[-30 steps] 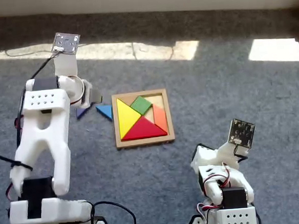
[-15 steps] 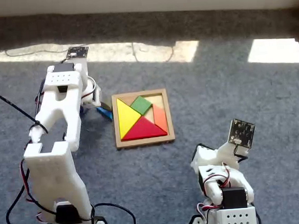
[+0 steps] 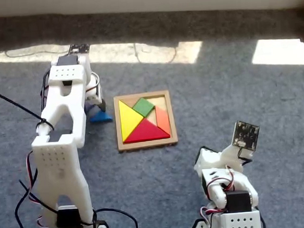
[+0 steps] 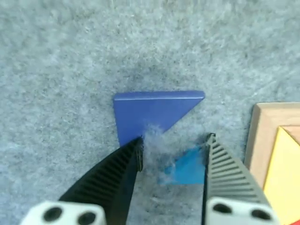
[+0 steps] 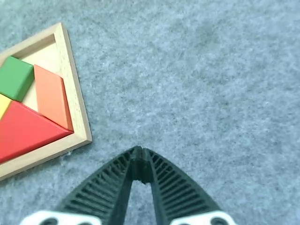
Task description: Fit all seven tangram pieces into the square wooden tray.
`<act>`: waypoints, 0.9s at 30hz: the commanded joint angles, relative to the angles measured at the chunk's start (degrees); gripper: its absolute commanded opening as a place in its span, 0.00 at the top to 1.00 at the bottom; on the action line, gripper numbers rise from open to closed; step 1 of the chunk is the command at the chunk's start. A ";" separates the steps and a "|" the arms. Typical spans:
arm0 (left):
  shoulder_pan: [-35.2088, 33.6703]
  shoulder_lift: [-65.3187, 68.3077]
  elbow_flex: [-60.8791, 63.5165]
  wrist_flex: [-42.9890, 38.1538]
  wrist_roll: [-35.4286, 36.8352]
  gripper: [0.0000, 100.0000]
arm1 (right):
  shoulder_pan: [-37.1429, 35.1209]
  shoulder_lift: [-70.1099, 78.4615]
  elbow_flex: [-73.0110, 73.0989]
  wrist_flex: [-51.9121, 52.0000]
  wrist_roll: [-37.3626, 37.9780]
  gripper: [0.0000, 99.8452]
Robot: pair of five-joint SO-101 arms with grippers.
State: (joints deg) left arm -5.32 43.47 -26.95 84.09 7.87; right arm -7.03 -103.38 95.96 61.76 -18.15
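Low in the right wrist view, the right pincer (image 5: 139, 157) is seen pressed together over the grey carpet (image 5: 211, 70). At the centre of the high view the wooden tray (image 3: 146, 143) is found, with a yellow triangle (image 3: 127, 121), green square (image 3: 143, 106), orange parallelogram (image 3: 163, 119) and red triangle (image 3: 147, 131) seated inside. Left of it, the left pincer (image 4: 174, 139) is spread, a light blue triangle (image 4: 190, 168) lying between its fingers. A darker blue triangle (image 4: 147, 110) is seen just beyond.
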 commanded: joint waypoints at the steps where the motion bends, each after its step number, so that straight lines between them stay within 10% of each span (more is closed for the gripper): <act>1: 1.36 1.01 -0.40 3.52 -3.52 0.80 | 0.57 -0.13 7.08 0.04 0.09 0.99; 27: -1.63 -12.53 18.95 -2.81 -10.37 0.80 | 0.57 -0.13 7.08 0.04 0.09 0.99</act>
State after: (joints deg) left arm -5.49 33.27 -9.54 84.79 -2.07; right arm -7.03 -103.38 95.96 61.76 -18.15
